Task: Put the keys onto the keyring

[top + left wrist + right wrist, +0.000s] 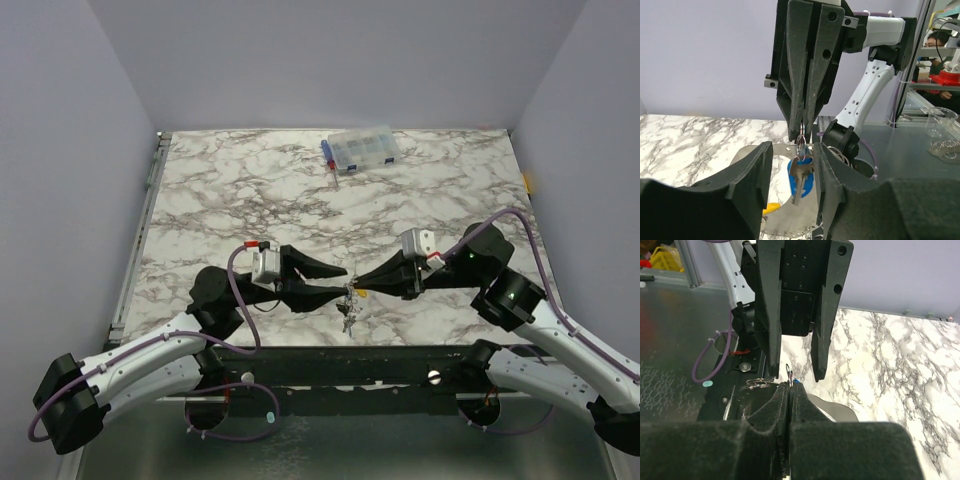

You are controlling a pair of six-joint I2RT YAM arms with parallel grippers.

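Note:
My two grippers meet tip to tip above the table's near edge. The right gripper (pixel 356 288) (pixel 790 387) is shut on a small wire ring (pixel 801 140) (pixel 788 374). From that ring hang a silver key (pixel 800 181) and a blue tag (pixel 809 186). They dangle between the open fingers of my left gripper (pixel 792 150) (pixel 343 280), beside its right finger; I cannot tell if they touch. A yellow tag (pixel 771 207) shows lower left. Behind them sits a flat silver-grey hoop. From above, the bunch of keys (pixel 347 316) hangs below the fingertips.
A clear compartment box (pixel 358 150) with blue parts stands at the table's far side. More wire rings (pixel 757 384) hang in the bunch, above the dark frame. The arm bases and a purple cable (pixel 243 305) crowd the near edge.

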